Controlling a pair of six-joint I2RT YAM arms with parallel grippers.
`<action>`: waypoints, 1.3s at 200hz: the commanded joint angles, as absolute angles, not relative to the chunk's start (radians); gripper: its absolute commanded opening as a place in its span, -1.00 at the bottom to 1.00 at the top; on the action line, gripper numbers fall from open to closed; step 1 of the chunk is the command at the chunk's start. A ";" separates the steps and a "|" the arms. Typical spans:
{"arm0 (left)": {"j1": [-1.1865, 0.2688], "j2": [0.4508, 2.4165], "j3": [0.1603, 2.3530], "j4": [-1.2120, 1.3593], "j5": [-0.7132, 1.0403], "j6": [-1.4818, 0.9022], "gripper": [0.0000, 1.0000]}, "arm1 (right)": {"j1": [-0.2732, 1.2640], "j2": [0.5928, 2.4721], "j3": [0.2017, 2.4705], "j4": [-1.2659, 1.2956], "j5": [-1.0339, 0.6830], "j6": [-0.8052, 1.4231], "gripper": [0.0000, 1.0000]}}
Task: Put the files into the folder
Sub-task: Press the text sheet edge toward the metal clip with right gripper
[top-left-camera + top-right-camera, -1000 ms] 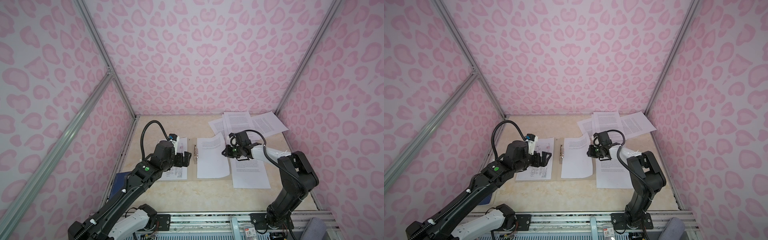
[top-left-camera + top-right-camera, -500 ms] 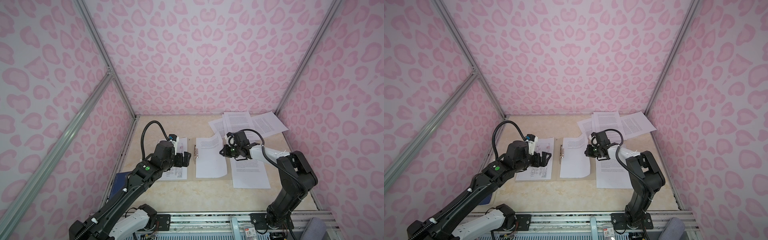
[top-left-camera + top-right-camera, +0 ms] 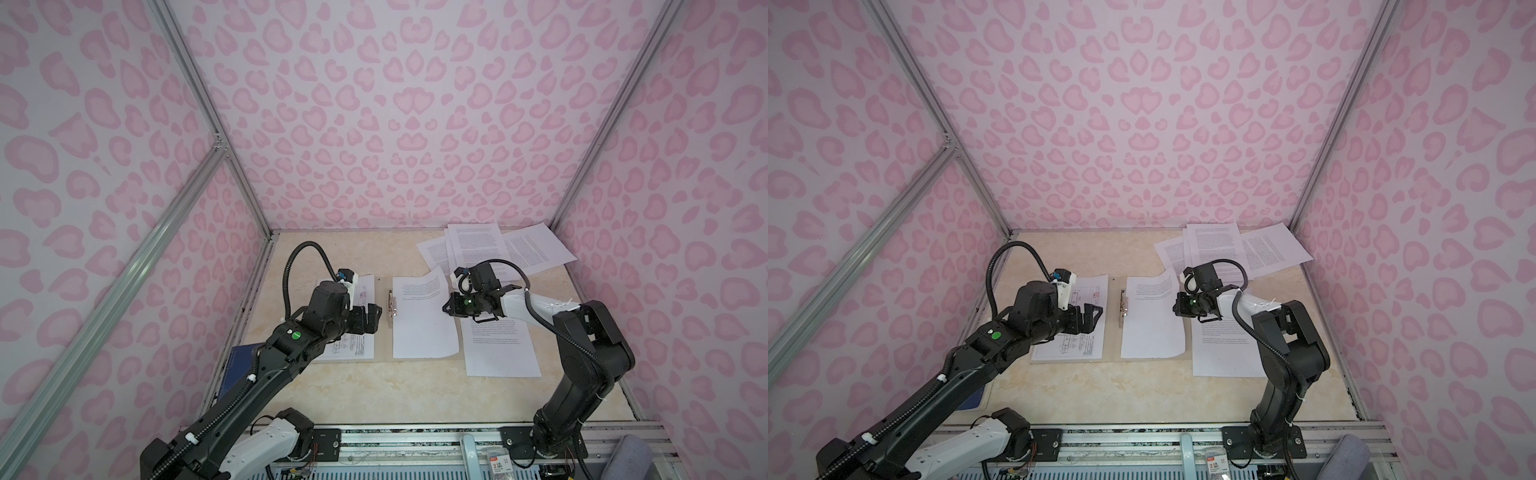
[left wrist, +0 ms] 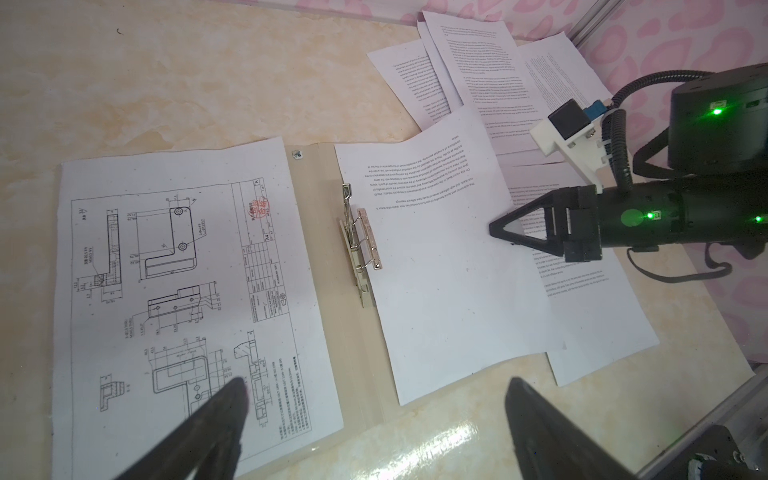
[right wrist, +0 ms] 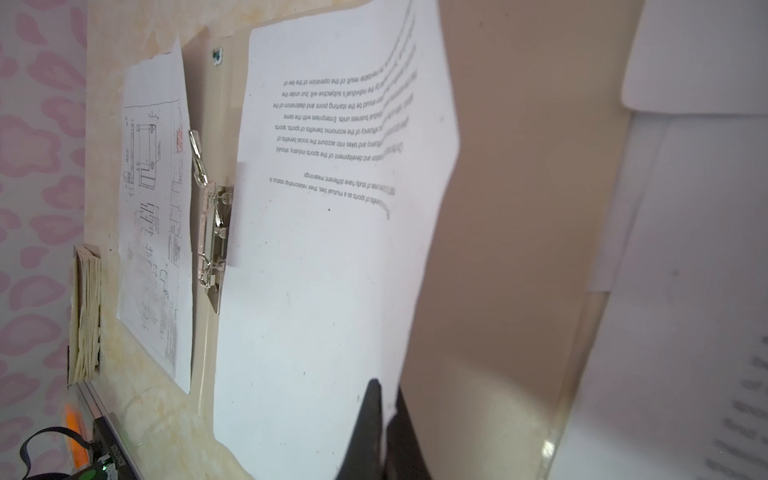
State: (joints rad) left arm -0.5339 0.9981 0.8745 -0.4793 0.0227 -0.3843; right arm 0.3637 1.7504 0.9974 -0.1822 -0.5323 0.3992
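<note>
The folder lies open on the table, a metal clip at its spine. A sheet with line drawings rests on its left leaf. My right gripper is shut on the right edge of a printed text sheet and holds that edge raised over the bare right leaf. In the right wrist view, both fingers pinch the paper. My left gripper hovers open above the drawing sheet, near the spine, with nothing between its fingers.
Another text sheet lies flat on the table right of the folder, partly under my right arm. At least four more sheets fan out at the back right corner. A dark blue book sits at the front left under my left arm.
My right gripper has stayed about where it was, with the held text sheet still over the folder's right leaf. The left arm has stayed where it was.
</note>
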 commanded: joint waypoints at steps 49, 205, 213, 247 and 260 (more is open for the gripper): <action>-0.531 1.014 0.874 -0.459 0.032 -0.385 0.95 | 0.355 1.770 1.004 -0.179 -0.557 0.383 -1.00; -0.526 1.029 0.888 -0.457 0.046 -0.384 0.96 | 0.351 1.793 0.988 -0.097 -0.586 0.455 -1.00; -0.526 1.030 0.888 -0.458 0.046 -0.385 0.96 | 0.351 1.793 0.985 -0.099 -0.584 0.455 -0.92; -0.525 1.051 0.921 -0.466 0.105 -0.382 0.95 | 0.334 1.771 0.975 -0.125 -0.531 0.458 0.05; -0.525 1.079 0.947 -0.466 0.156 -0.388 0.95 | 0.310 1.749 0.965 -0.143 -0.494 0.470 0.40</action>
State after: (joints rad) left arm -0.5255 1.0481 0.9077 -0.4774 0.0704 -0.3847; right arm 0.3374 1.7737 0.9825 -0.1074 -0.5594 0.4564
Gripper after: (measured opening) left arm 0.977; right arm 0.607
